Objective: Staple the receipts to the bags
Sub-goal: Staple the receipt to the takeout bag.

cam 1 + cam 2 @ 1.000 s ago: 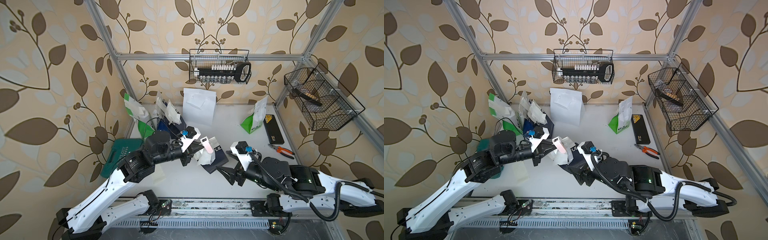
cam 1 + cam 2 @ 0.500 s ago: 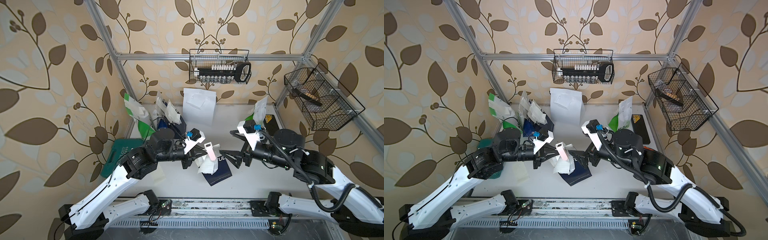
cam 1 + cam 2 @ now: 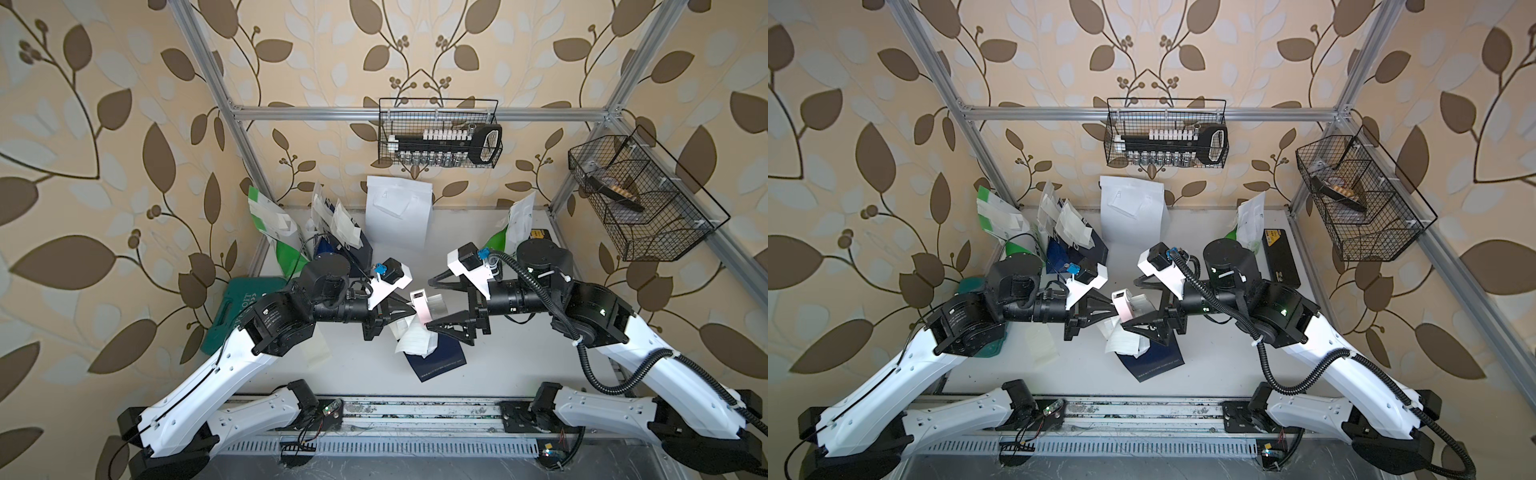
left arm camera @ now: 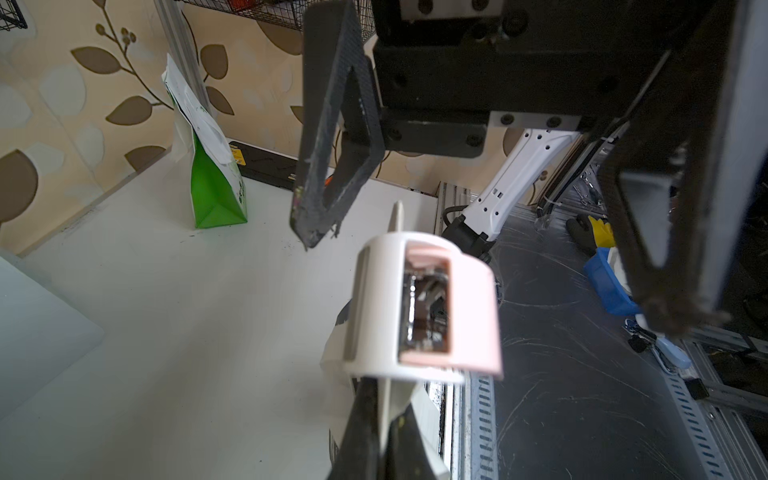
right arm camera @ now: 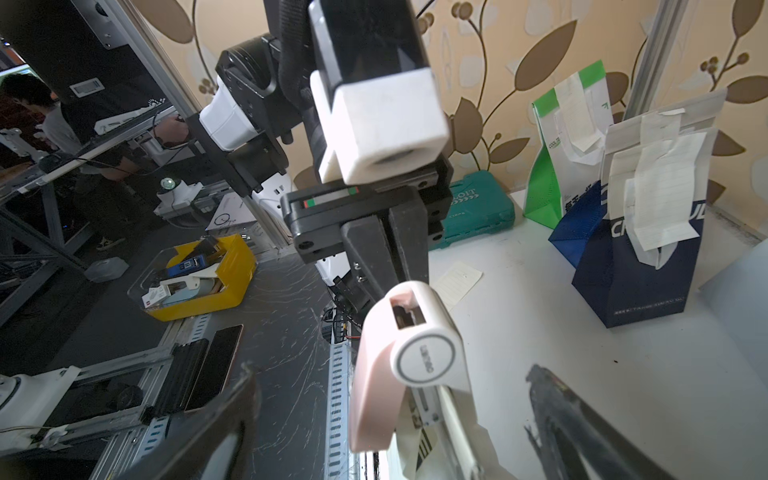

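My left gripper (image 4: 386, 395) is shut on the rear of a pink-and-white stapler (image 3: 419, 303) (image 5: 409, 353), held above the table's middle. A navy bag (image 3: 440, 359) with a white receipt (image 3: 411, 338) on it sits directly beneath the stapler; whether the stapler's mouth has them is hidden. My right gripper (image 3: 436, 305) (image 5: 390, 376) faces the left one, open wide, one finger on each side of the stapler and clear of it. More bags stand at the back: white-and-green (image 3: 270, 220), navy (image 5: 640, 266), plain white (image 3: 397, 216). A loose receipt (image 3: 316, 353) lies on the table.
A teal tool case (image 3: 232, 307) lies at the table's left edge. A white-and-green bag (image 3: 513, 226) and a black box (image 3: 1281, 257) stand at the back right. Wire baskets hang on the back wall (image 3: 440, 133) and right wall (image 3: 640, 199).
My right arm rose from low over the table beside the bag, swung level with the stapler and opened fully around it. The left arm shifted the stapler slightly right, still shut.
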You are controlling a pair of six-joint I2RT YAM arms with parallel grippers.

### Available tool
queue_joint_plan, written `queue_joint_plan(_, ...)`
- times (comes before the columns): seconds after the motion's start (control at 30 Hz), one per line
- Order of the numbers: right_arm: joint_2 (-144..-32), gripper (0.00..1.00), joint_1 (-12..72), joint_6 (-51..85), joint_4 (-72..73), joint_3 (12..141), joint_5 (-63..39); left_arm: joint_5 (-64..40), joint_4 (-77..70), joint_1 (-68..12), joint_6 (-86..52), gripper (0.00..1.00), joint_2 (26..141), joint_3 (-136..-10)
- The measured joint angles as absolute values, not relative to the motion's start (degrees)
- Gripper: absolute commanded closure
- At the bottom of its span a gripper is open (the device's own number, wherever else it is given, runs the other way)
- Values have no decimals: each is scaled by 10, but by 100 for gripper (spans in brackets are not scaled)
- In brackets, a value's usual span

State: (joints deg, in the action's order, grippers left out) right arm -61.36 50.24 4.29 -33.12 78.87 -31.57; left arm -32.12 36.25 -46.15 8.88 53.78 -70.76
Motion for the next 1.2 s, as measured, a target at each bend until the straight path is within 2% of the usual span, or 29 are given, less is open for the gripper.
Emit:
queue_joint_plan(0.3, -637, 1, 502, 17, -343, 789, -321, -346, 369, -462, 89, 100, 548, -717)
queue_joint_plan(0.43, -654, 5, 502, 5, -355, 789, -324, -351, 373, -462, 90, 100, 550, -719)
queue_joint_plan(0.5, -658, 11, 502, 1, -361, 789, -324, -354, 375, -462, 90, 100, 550, -719)
queue_joint_plan(0.57, -660, 23, 502, -4, -365, 790, -326, -356, 376, -462, 89, 100, 551, -719)
queue_joint_plan(0.6, -660, 33, 502, -7, -366, 790, -329, -356, 376, -462, 89, 100, 552, -719)
queue_joint_plan(0.73, -661, 95, 502, -11, -370, 790, -343, -354, 376, -461, 89, 100, 557, -720)
queue_joint_plan(0.77, -661, 100, 502, -12, -371, 790, -345, -352, 379, -461, 88, 100, 556, -720)
queue_joint_plan(1.2, -632, 100, 502, 0, -306, 751, -324, -351, 366, -460, 79, 100, 557, -723)
